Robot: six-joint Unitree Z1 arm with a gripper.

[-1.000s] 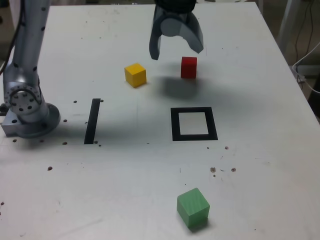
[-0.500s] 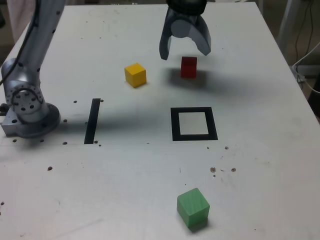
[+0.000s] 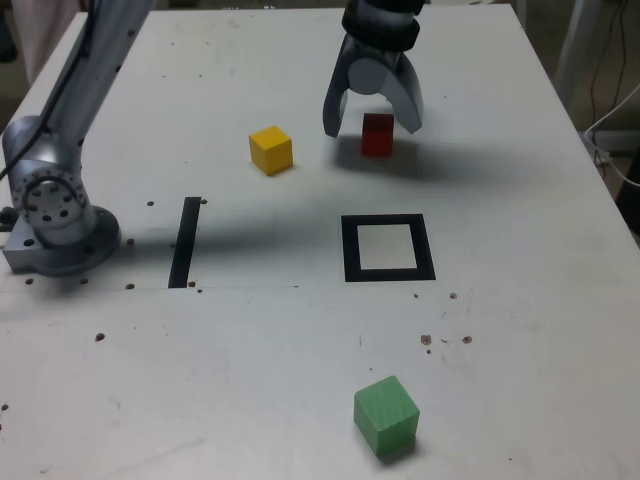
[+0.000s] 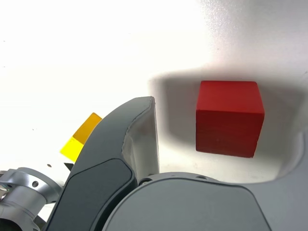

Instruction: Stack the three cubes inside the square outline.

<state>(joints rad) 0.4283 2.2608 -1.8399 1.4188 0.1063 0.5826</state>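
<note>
We see the solid red cube [image 3: 377, 136] sitting on the white tabletop [image 3: 230, 370], in the far part of the table, behind the square outline in the exterior view. The grey two-jawed gripper [image 3: 373, 130] is over it, jaws wide apart, nothing held. In the exterior view the fingertips show on either side of the red cube; in the wrist view we get white table between the cube and one finger [image 4: 141, 139], so no contact on that side. We can't tell contact on the other side. Dark shadow around the red cube.

Next out: solid yellow cube [image 3: 271, 151], on the table toward the exterior view's left of the red one, well apart from it, turned so an edge faces the camera. Thick black square outline [image 3: 387, 275], white centre, nearer the camera than both; no cube inside. Light green cube [image 3: 386, 416], a bit larger looking, nearest the camera, also turned, well apart from the outline.

Thin straight black strip [image 3: 185, 243] between the outline and the round grey arm base [image 3: 63, 240], which is at the exterior view's left. Small dark spots dot the table. Cables hang beyond the table at the exterior view's right.
</note>
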